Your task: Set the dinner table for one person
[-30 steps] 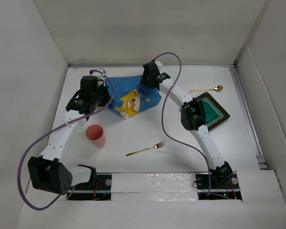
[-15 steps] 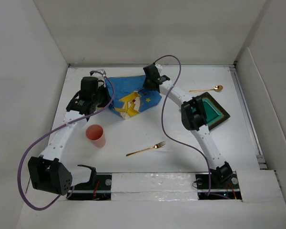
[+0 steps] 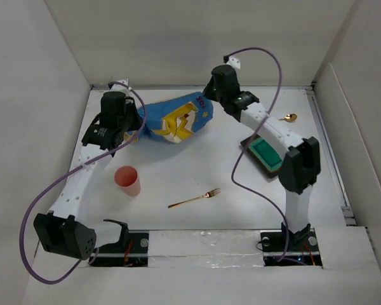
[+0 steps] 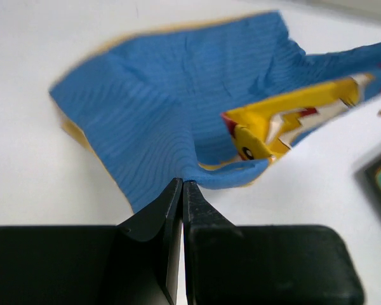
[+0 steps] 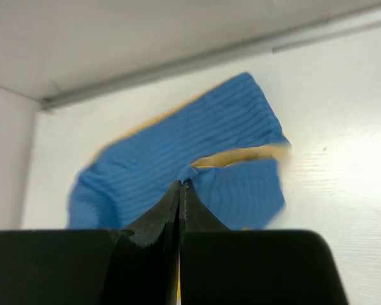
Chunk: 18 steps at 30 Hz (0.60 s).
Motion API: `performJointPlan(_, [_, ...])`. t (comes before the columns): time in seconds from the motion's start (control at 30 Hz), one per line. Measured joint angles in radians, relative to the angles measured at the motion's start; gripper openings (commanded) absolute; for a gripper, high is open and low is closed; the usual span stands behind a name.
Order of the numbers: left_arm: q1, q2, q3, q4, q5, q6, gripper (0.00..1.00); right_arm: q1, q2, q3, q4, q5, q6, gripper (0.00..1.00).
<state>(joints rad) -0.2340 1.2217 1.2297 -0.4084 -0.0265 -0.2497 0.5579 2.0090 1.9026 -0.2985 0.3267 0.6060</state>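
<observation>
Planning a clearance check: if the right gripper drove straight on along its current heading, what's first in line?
The blue cloth mat: the right gripper is shut on its edge, and the mat fills the line ahead. Beyond it, probably the white tabletop; depth is unclear.

I get bright, even light, with soft shadows on the bench (image 3: pixel 197 171). Both wrist views look soft, the cloth (image 4: pixel 171 114) smeared at its edges.

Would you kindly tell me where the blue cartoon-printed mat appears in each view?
Top external: blue mat upper centre.
Left wrist: blue mat upper middle, pinched by left gripper.
Right wrist: blue mat centre, pinched by right gripper.
Shared landmark: its yellow backing edge.
</observation>
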Motion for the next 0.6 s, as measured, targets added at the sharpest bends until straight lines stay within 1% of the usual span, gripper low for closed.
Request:
performJointPlan(0.17, [0.000, 0.000, 0.134, 0.017, -0.064, -0.026, 0.00, 0.000, -0.343, -0.199, 0.045, 0.036, -0.035, 0.00])
performJointPlan(0.23, [0.000, -0.003, 0.190, 0.024, -0.089, -0.035, 0.00, 0.001, -0.480, -0.278, 0.031, 0.052, -0.051, 0.00])
performJointPlan(0.33, [0.000, -0.014, 0.260, 0.034, -0.108, -0.047, 0.00, 0.005, -0.639, -0.314, -0.006, 0.072, -0.068, 0.00])
performJointPlan(0.47, [0.000, -0.027, 0.317, 0.051, -0.104, -0.056, 0.00, -0.003, -0.755, -0.294, -0.028, 0.080, -0.083, 0.00])
performJointPlan(0.6, [0.000, 0.009, 0.350, 0.076, -0.082, -0.060, 0.00, -0.060, -0.742, -0.257, -0.035, 0.074, -0.094, 0.00])
